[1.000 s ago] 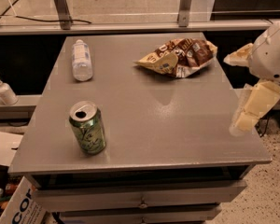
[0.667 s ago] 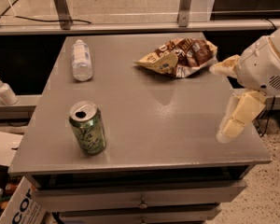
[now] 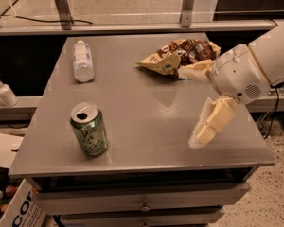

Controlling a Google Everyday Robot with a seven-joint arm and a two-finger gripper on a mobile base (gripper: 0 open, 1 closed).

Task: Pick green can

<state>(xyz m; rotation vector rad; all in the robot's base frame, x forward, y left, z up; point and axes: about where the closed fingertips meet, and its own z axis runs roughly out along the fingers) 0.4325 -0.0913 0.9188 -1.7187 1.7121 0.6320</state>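
Observation:
The green can (image 3: 89,129) stands upright near the front left corner of the grey table (image 3: 146,112). It has pale swirly markings and a silver top with an open pull-tab hole. My gripper (image 3: 188,108) is over the right part of the table, well to the right of the can and apart from it. Its two cream fingers are spread wide, one (image 3: 195,72) by the chip bag and one (image 3: 209,126) pointing down-left. It is open and holds nothing.
A clear plastic bottle (image 3: 82,60) lies at the back left of the table. A crumpled brown chip bag (image 3: 179,56) lies at the back right, close to my upper finger. A soap dispenser (image 3: 4,91) stands on a ledge to the left. Cardboard boxes (image 3: 9,193) sit on the floor at left.
My arm and gripper have moved left, from the table's right edge to over the right part of the table, closer to the can. The can, bottle and bag have not moved.

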